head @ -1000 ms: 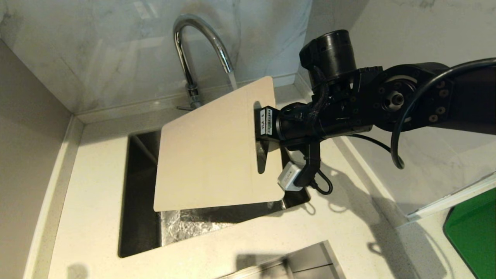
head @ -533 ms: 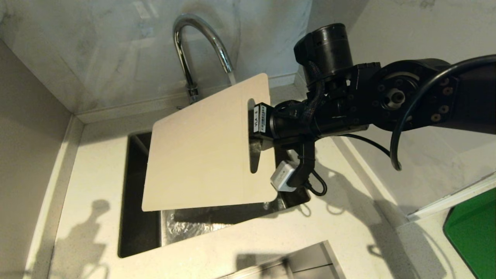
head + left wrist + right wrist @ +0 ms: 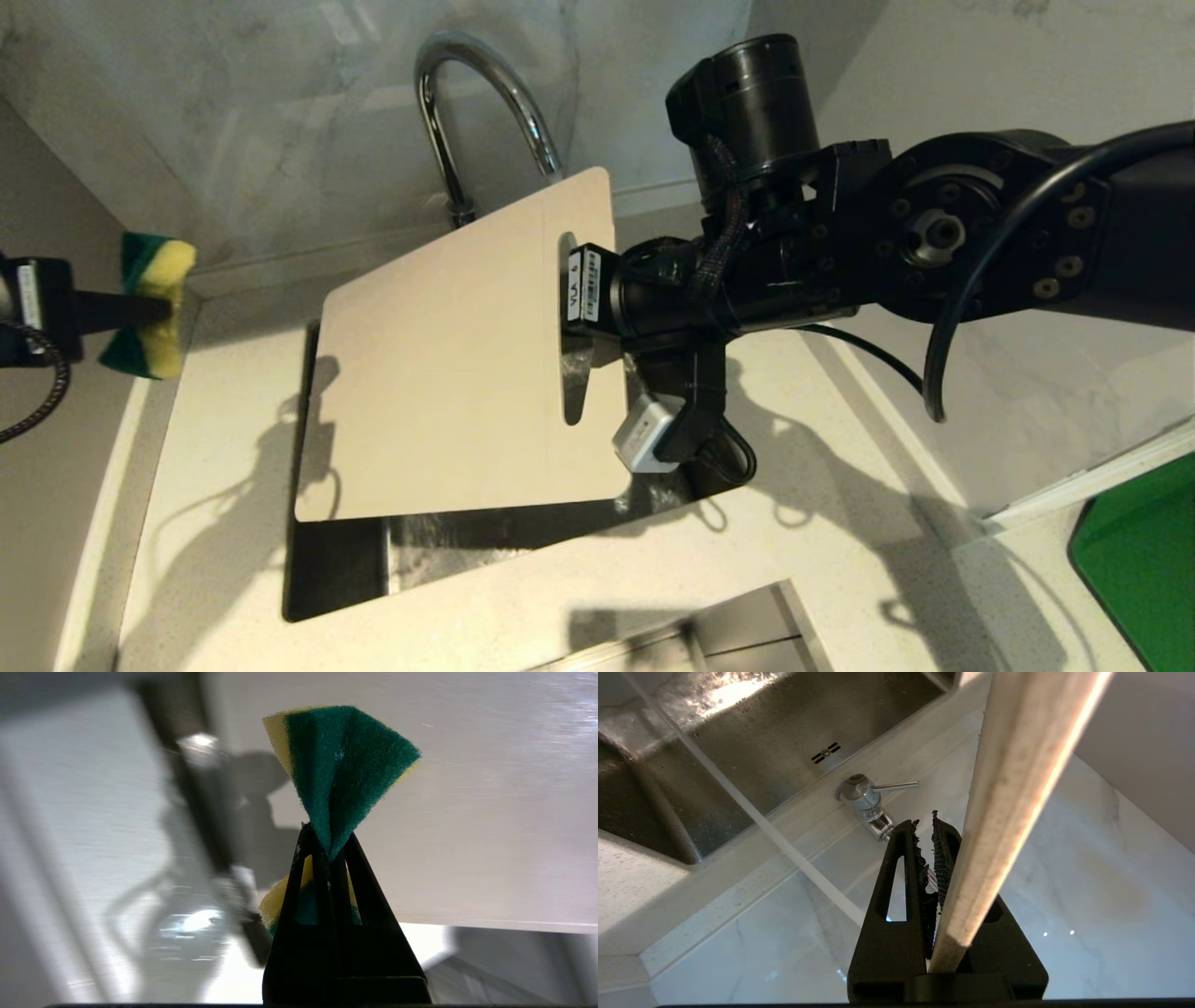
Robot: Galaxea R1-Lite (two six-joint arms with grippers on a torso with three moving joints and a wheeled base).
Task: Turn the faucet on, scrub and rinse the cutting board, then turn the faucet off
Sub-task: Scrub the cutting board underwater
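Observation:
The beige cutting board (image 3: 448, 364) hangs tilted over the sink (image 3: 336, 560), its far corner under the chrome faucet (image 3: 467, 93). My right gripper (image 3: 574, 350) is shut on the cutting board at its slot handle. The right wrist view shows the board's edge (image 3: 1017, 788) running between the fingers of the right gripper (image 3: 924, 826), the faucet base (image 3: 861, 795) with its side lever, and a running stream of water (image 3: 775, 835). At the far left, my left gripper (image 3: 149, 303) is shut on a green-and-yellow sponge (image 3: 154, 271). The left wrist view has the sponge (image 3: 341, 765) pinched in the left gripper (image 3: 327, 844), facing the board (image 3: 490, 835).
A bright green flat board (image 3: 1139, 551) lies at the lower right on the counter. Marble walls close the corner behind the faucet and to the right. A second steel recess (image 3: 709, 635) opens at the counter's front edge. The right arm spans the area above the right counter.
The right arm has carried the cutting board to the left over the sink. The left gripper with the sponge has come into view at the left edge.

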